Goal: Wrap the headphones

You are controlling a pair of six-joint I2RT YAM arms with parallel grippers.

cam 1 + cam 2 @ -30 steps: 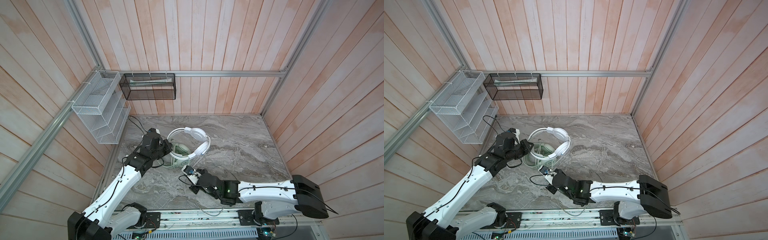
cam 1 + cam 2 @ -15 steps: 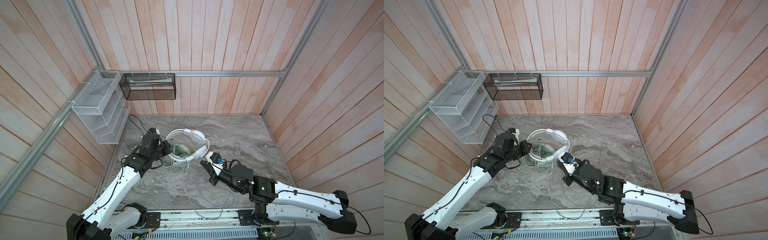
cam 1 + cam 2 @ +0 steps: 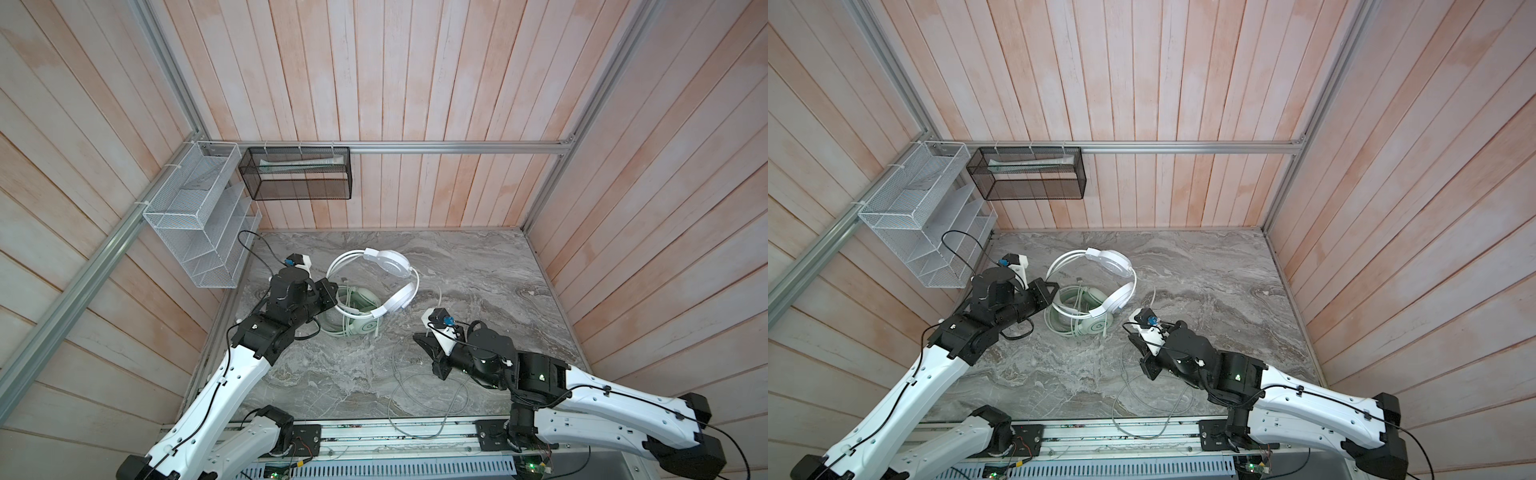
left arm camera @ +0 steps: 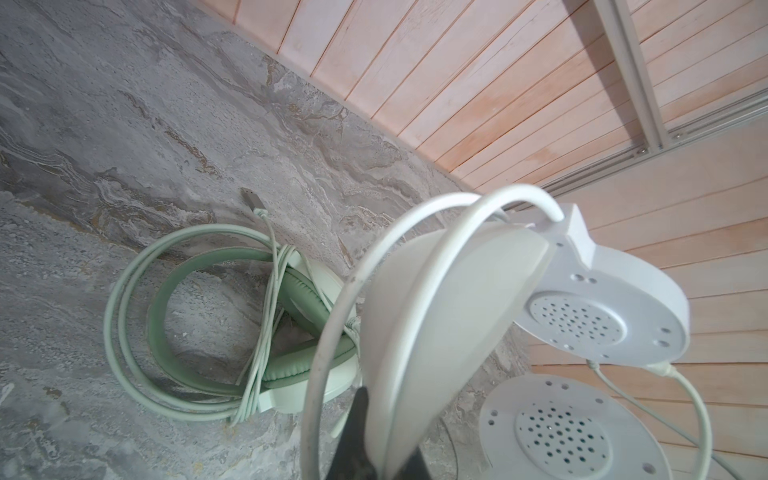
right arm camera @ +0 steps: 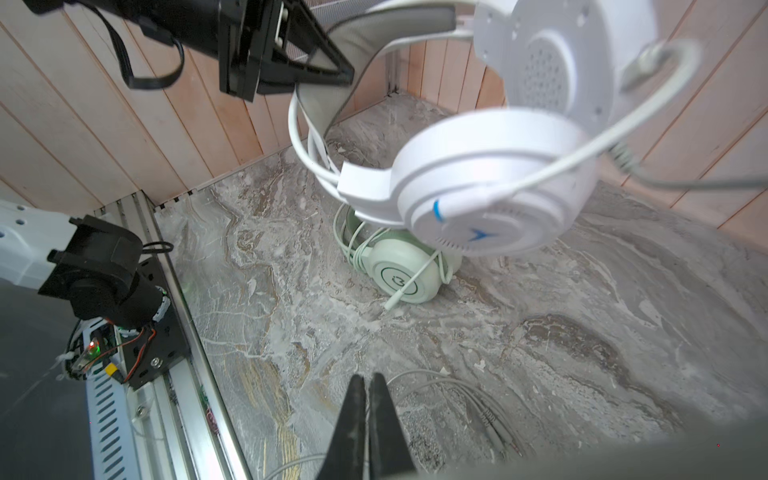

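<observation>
Hold white headset (image 3: 390, 266) steady by headband (image 4: 436, 316) in clamped left pincer (image 3: 330, 287). Keep right pincer (image 5: 368, 380) closed on headset's cord (image 5: 490, 417); wind snugly.

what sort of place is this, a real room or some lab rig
Probably a robot test cell, not a lived-in room: two robot arms mounted on a front rail, plank walls framed in aluminium rails, and wire mesh organizers hung above a marble-look tabletop.

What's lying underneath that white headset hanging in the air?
Under the white headset lies a mint-green headset on the marble table, its cord looped around it. In both top views the white one covers part of it.
</observation>
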